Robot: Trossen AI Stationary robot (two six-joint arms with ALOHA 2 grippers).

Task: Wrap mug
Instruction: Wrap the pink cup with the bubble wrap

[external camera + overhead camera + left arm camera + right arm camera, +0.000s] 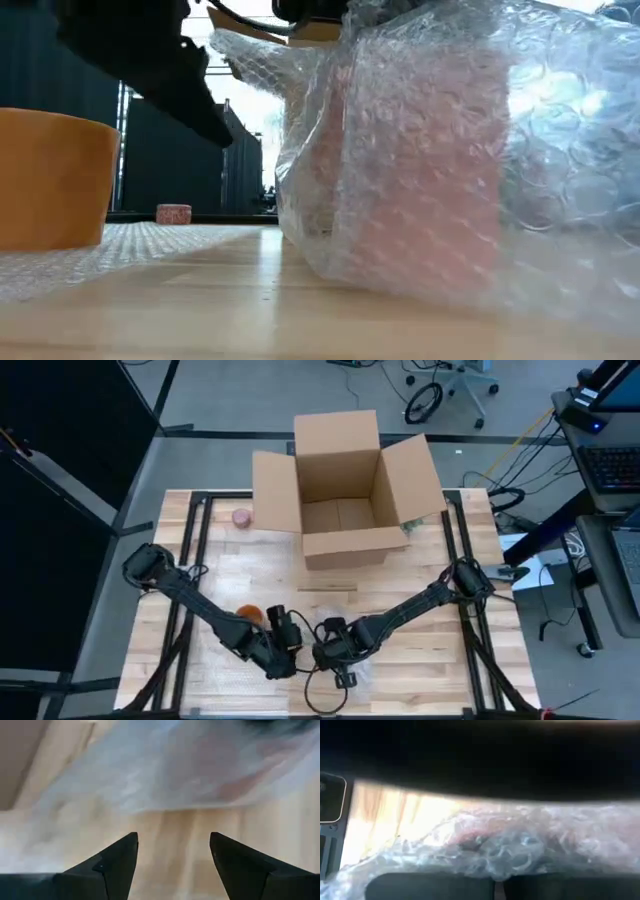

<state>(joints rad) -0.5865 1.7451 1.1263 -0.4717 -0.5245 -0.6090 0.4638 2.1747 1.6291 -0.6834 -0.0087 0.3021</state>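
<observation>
High view: both dark arms reach in to the near middle of the pale wooden slatted table (420, 660), where the left gripper (283, 622) and the right gripper (335, 635) stand close together over a sheet of clear bubble wrap (470, 150). In the left wrist view the left gripper's two dark fingers (112, 865) stand well apart with nothing between them, only bare wood, and the crumpled wrap lies just beyond their tips. In the right wrist view the right gripper's fingers press together at a seam with the crinkled plastic bunched right at their tips, so it appears closed on the wrap. The low view shows a pinkish mug (430, 180) standing on the table, swathed in the bubble wrap, which drapes down around it to the wood. An orange round cup (249, 612) sits on the flat part of the wrap just beside the left gripper. Well beyond both pairs of fingers stands an open brown cardboard box (345, 490) with its flaps spread, and a small pink roll (242, 517) rests near the box's left flap.
</observation>
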